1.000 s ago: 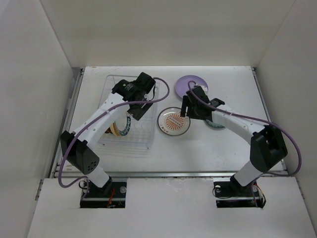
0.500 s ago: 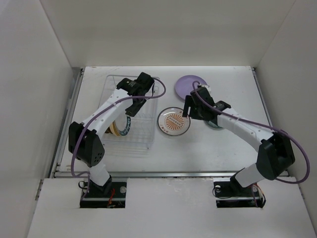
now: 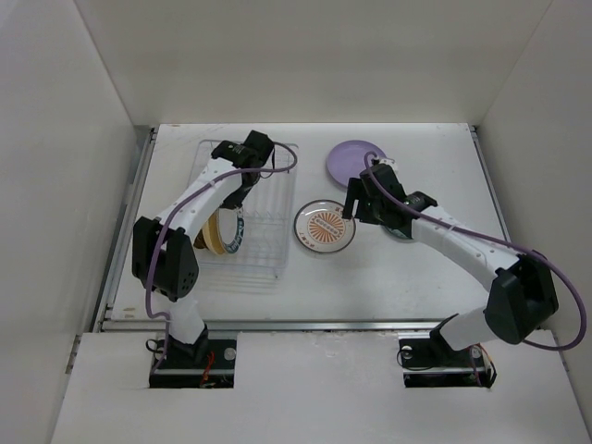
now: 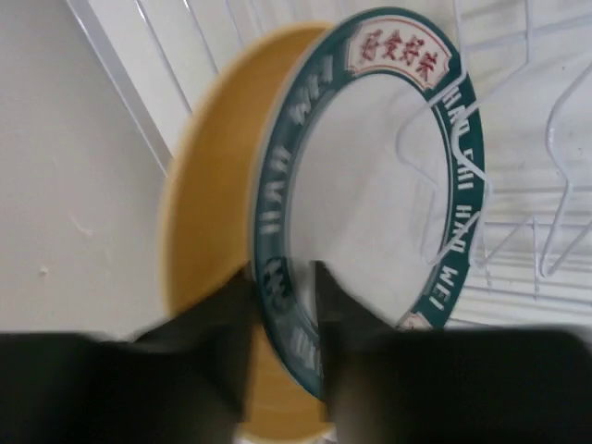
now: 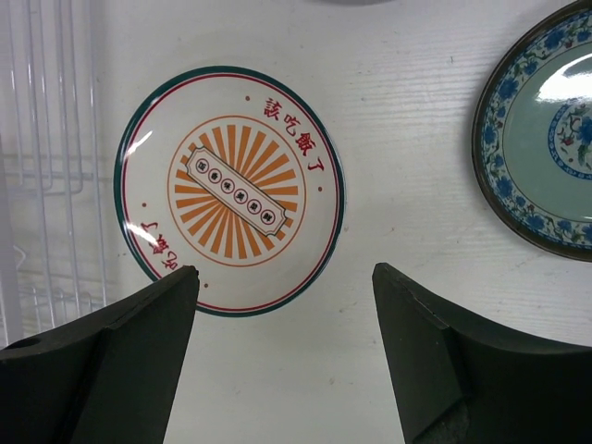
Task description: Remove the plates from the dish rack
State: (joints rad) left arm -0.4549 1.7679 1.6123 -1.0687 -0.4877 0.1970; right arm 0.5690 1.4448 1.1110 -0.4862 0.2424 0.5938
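While the lettered plate (image 4: 370,185) stands upright, left pincer (image 4: 280,282) perhaps pinches it.

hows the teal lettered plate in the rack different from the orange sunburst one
The lettered plate stands on edge in the dish rack; the sunburst plate lies flat on the table. The left fingers grip the lettered plate's rim; the right fingers hang open above the sunburst plate, not touching. Both are round with white grounds.

Yellow-tan plate (image 4: 205,231) tight behind lettered plate (image 4: 365,185), rack wires (image 4: 548,203) alongside
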